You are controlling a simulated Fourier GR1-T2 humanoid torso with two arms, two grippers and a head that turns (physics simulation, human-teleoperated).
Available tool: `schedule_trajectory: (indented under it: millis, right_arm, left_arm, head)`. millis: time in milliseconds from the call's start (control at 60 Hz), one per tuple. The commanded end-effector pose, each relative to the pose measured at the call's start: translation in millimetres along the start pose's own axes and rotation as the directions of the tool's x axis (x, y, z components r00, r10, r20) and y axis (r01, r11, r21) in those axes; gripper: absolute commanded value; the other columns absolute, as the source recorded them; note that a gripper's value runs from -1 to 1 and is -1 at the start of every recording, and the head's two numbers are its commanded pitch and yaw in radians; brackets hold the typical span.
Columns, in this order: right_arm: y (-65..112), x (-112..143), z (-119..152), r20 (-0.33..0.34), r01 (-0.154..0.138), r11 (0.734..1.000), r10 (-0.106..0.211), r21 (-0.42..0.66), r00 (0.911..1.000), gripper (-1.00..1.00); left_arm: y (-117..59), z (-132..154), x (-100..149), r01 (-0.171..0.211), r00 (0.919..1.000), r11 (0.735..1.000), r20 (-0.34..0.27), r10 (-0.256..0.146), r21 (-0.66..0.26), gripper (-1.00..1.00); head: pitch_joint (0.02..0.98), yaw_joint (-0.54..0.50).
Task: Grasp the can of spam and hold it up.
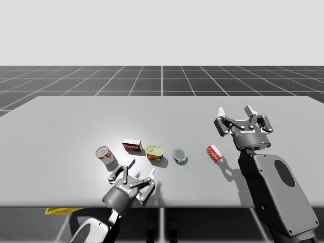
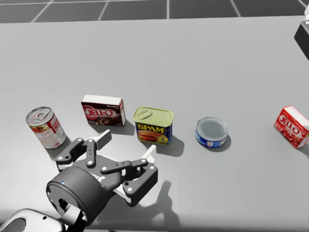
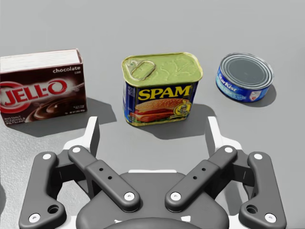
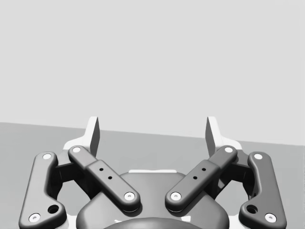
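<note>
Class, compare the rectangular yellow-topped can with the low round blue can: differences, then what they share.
The rectangular yellow-topped can is boxy; the low round blue can is a cylinder. The rectangular one stands taller, the round one squat. The rectangular lid has a pull ring; the round lid is plain grey. Both stand upright on the table.

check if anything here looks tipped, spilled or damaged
Nothing is spilled or damaged. The green-topped rectangular tin can stands upright ahead of my open left claw. One oddity: a yellow shape below the grey table's near edge, which I cannot identify.
</note>
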Motion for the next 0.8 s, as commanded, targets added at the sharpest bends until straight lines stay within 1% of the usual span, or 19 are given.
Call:
schedule_trajectory:
  millis: [17,83,117,183,217,350,383,417,450,500,533,600,800]
  right_arm:
    - [-0.2,0.0,-0.1,0.007,-0.012,1.000,0.012,-0.001,0.9999,-1.00]
    - [-0.2,-0.1,-0.1,0.007,-0.014,1.000,0.014,-0.002,0.9999,-1.00]
    - [-0.3,0.0,-0.2,0.009,-0.014,1.000,0.014,-0.002,0.9999,-1.00]
    - [-0.5,0.1,-0.1,0.010,-0.014,1.000,0.014,-0.004,0.9998,-1.00]
    - [-0.6,0.3,0.2,0.010,-0.014,1.000,0.014,-0.005,0.9999,-1.00]
    - [-1.3,1.0,0.6,0.013,-0.010,1.000,0.010,-0.010,0.9999,-1.00]
    - [-1.6,1.3,0.6,0.015,-0.009,1.000,0.009,-0.012,0.9998,-1.00]
    - [-1.8,1.4,0.7,0.016,-0.009,1.000,0.009,-0.012,0.9998,-1.00]
    - [-2.1,1.6,0.7,0.017,-0.008,1.000,0.008,-0.014,0.9998,-1.00]
    - [-2.5,1.8,0.8,0.017,-0.005,1.000,0.005,-0.015,0.9998,-1.00]
    - [-2.7,2.0,0.8,0.018,-0.004,1.000,0.004,-0.016,0.9998,-1.00]
    - [-3.2,2.3,0.9,0.019,-0.003,1.000,0.003,-0.017,0.9998,-1.00]
    - [-3.9,2.9,0.9,0.021,0.000,1.000,0.001,-0.020,0.9998,-1.00]
  left_arm:
    - [-4.4,-24.4,-3.5,-0.008,0.9998,0.999,-0.016,0.008,0.036,-1.00]
    - [-5.6,-32.9,-2.7,-0.008,0.9997,0.999,-0.024,0.009,0.054,-1.00]
    - [-7.4,-38.2,-2.0,-0.014,0.9993,0.998,-0.033,0.016,0.056,-1.00]
    - [-9.3,-44.1,-1.7,-0.014,0.9990,0.998,-0.042,0.016,0.058,-1.00]
    - [-10.2,-47.6,-1.8,-0.008,0.9989,0.998,-0.046,0.011,0.064,-1.00]
    - [-11.7,-59.6,-1.5,-0.023,0.9974,0.997,-0.067,0.028,0.078,-1.00]
    - [-11.6,-62.8,-1.5,-0.019,0.9974,0.996,-0.068,0.025,0.090,-1.00]
    - [-12.2,-64.6,-1.3,-0.025,0.9971,0.995,-0.069,0.032,0.093,-1.00]
    - [-12.8,-68.6,-1.7,-0.022,0.9969,0.995,-0.073,0.029,0.101,-1.00]
    - [-13.6,-71.1,-1.9,-0.027,0.9966,0.994,-0.075,0.035,0.105,-1.00]
    - [-14.0,-74.0,-2.3,-0.022,0.9966,0.994,-0.077,0.031,0.111,-1.00]
    - [-15.1,-79.4,-2.3,-0.034,0.9955,0.992,-0.084,0.045,0.122,-1.00]
    - [-19.7,-93.4,-0.5,-0.044,0.9947,0.987,-0.086,0.058,0.152,-1.00]
  head:
    - [0.822,0.05]
    - [0.823,0.05]
    - [0.822,0.05]
    - [0.825,0.05]
    - [0.825,0.05]
    - [0.825,0.05]
    - [0.825,0.05]
    - [0.825,0.05]
    - [0.825,0.05]
    - [0.825,0.05]
    - [0.825,0.05]
    - [0.827,0.04]
    - [0.828,0.04]
